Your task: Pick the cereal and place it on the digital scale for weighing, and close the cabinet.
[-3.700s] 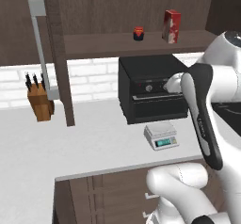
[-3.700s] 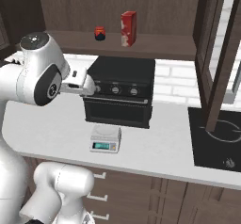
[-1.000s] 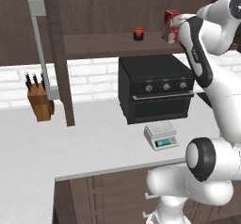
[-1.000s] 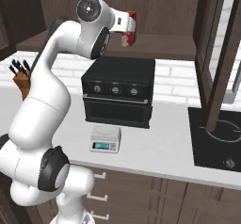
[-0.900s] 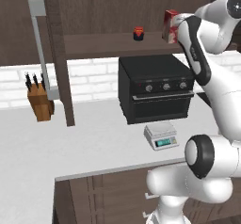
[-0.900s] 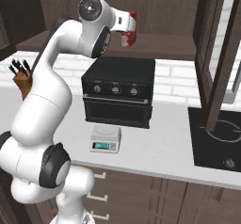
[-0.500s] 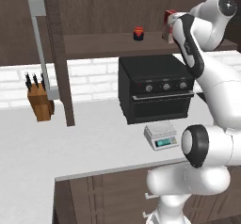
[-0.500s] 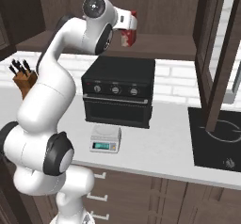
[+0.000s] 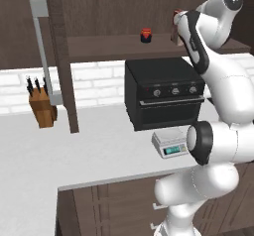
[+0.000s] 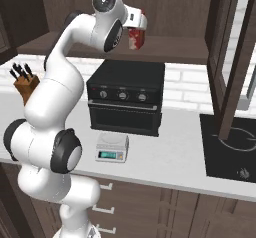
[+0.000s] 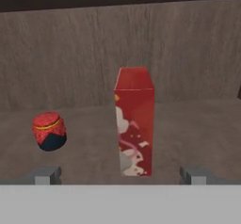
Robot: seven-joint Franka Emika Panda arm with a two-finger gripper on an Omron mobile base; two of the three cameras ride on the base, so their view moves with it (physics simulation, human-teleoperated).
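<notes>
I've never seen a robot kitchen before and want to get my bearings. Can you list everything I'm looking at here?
Cereal box: one, red, upright on the cabinet shelf.
Small jar: one, red and black, same shelf, apart from the box.
Cabinet: one, dark brown, door open.
Oven: one, black, on the counter.
Scale: one, white-grey, before the oven.
Knife block: one, brown, by the wall.
Hob: one, black, set in the counter.
Pincer: one, open, facing the box.
</notes>
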